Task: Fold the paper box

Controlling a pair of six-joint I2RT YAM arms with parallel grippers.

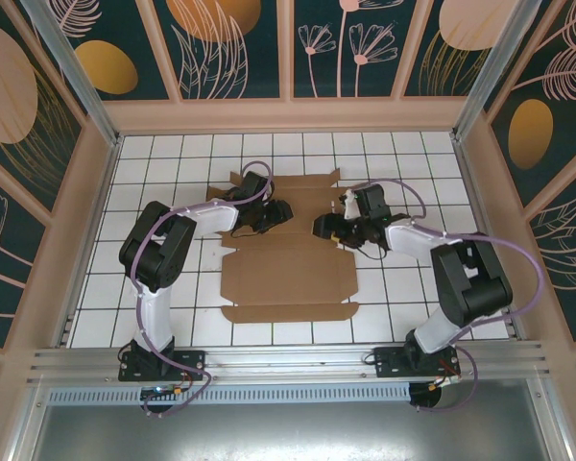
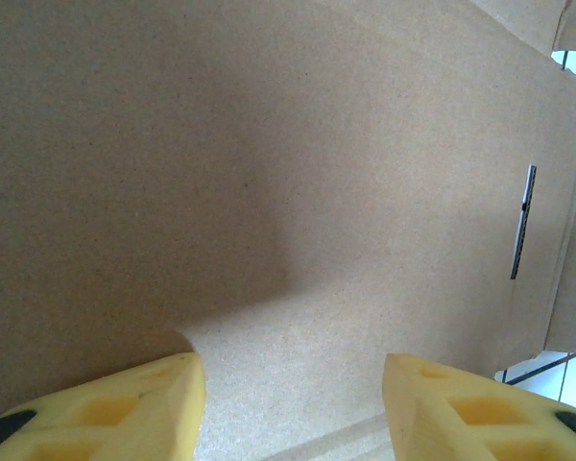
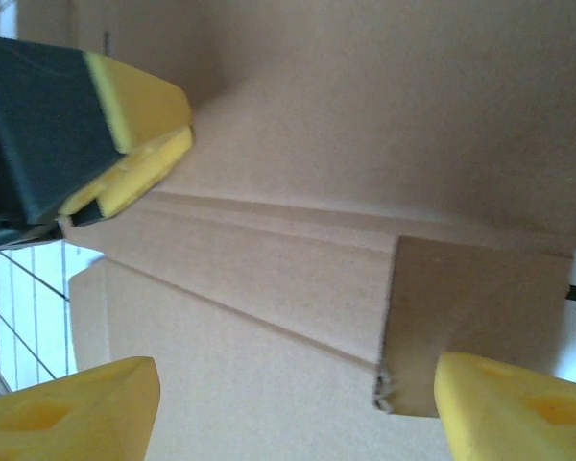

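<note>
The paper box (image 1: 286, 279) is a brown die-cut cardboard sheet lying mid-table, its near panel flat and its far flaps (image 1: 307, 184) behind the grippers. My left gripper (image 1: 276, 213) reaches in from the left over the sheet's middle crease. In the left wrist view it (image 2: 293, 408) is open, with bare cardboard (image 2: 298, 192) and a narrow slot (image 2: 523, 221) ahead. My right gripper (image 1: 323, 229) comes in from the right and faces the left one. In the right wrist view it (image 3: 298, 408) is open over a folded crease and a raised side flap (image 3: 480, 327).
White tiled tabletop (image 1: 403, 288) surrounds the sheet, enclosed by wooden walls (image 1: 288, 115) at the back and sides. A metal rail (image 1: 288, 360) runs along the near edge by the arm bases. The left gripper's yellow finger (image 3: 139, 120) shows at the right wrist view's upper left.
</note>
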